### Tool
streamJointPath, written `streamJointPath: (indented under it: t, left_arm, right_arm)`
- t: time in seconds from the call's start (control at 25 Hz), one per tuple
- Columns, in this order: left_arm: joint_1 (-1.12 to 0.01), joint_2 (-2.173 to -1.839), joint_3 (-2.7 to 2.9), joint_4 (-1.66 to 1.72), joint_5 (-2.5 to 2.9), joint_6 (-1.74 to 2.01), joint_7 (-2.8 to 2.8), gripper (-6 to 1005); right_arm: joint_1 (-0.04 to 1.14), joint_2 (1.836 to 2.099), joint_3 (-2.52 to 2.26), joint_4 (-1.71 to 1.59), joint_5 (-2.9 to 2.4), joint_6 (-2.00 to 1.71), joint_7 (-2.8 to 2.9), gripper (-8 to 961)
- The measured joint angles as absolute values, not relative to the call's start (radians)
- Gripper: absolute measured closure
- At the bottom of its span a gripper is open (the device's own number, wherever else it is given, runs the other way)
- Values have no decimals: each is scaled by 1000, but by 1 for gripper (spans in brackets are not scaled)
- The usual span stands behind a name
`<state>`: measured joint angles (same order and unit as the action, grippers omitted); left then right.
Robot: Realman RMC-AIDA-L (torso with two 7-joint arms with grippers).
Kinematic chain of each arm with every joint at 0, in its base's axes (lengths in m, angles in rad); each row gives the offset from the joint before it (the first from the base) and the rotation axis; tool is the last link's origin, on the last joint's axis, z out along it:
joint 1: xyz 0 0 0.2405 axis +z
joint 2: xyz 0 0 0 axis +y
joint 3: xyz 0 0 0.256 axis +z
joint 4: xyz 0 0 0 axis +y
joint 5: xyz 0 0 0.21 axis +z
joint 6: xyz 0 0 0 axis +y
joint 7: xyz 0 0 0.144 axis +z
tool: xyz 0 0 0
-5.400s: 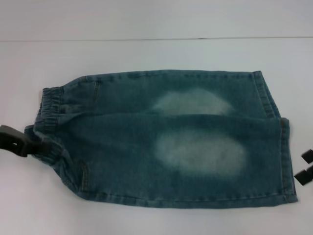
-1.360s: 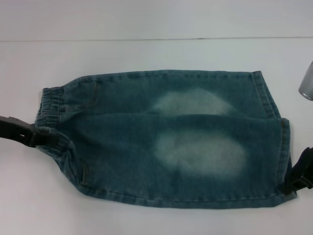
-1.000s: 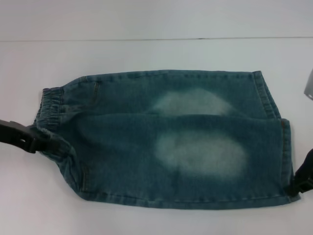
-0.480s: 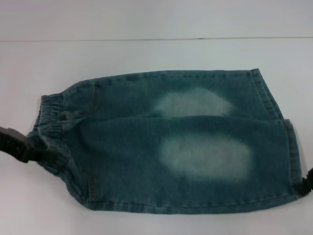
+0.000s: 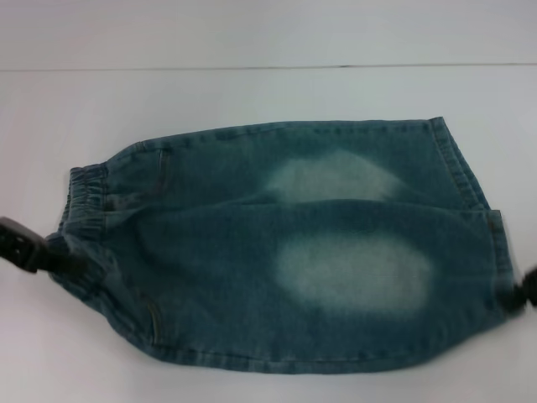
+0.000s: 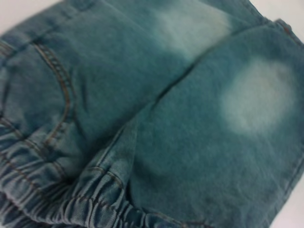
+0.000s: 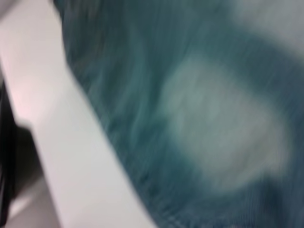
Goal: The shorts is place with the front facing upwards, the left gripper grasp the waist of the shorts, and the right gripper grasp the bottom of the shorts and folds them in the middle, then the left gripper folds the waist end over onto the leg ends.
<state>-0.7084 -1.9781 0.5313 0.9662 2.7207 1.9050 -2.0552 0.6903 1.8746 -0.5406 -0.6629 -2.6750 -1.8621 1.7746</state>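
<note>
Blue denim shorts (image 5: 277,243) with two pale faded patches lie front up on the white table (image 5: 252,92), elastic waist (image 5: 84,201) to the left and leg hems to the right. My left gripper (image 5: 60,260) is at the near corner of the waist, shut on the fabric. At the right edge of the head view, my right gripper (image 5: 518,295) is shut on the near corner of the leg hem. The near side of the shorts is lifted and pulled taut between them. The left wrist view shows the gathered waistband (image 6: 71,209) close up; the right wrist view shows a blurred leg (image 7: 199,118).
White table surface surrounds the shorts, with a band of it beyond the far edge of the shorts. A thin seam line (image 5: 268,66) crosses the table at the back. Bare table (image 7: 57,133) shows beside the leg in the right wrist view.
Both grippers closed on the near corners of the shorts. The near edge has since risen slightly, with both grippers shifting only a little.
</note>
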Motion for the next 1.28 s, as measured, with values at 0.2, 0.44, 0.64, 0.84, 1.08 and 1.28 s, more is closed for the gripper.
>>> streamJointPath:
  t: [0.2, 0.44, 0.64, 0.84, 1.08, 1.28]
  left_arm:
    - [-722, -1967, 529, 965, 2721, 1862, -2140, 970]
    - [-738, -1956, 522, 944, 2717, 1753, -2249, 970]
    - [-757, -1943, 490, 899, 2721, 1701, -2280, 970]
    - [-758, -1935, 453, 891, 2721, 1660, -2297, 970]
    - [-757, -1934, 433, 862, 2718, 1598, -2306, 971]
    - [-753, -1945, 431, 854, 2698, 1536, -2307, 971]
  right_arm:
    - [680, 1860, -434, -659, -2576, -1818, 1773, 915]
    - [670, 1860, -403, -613, -2493, -1694, 1778, 914]
    - [664, 1864, -391, -572, -2444, -1620, 1769, 915]
    - [636, 1870, -390, -568, -2344, -1554, 1768, 915]
    - [623, 1891, -392, -529, -2267, -1395, 1767, 915]
    - [631, 1920, -390, -494, -2220, -1283, 1720, 916]
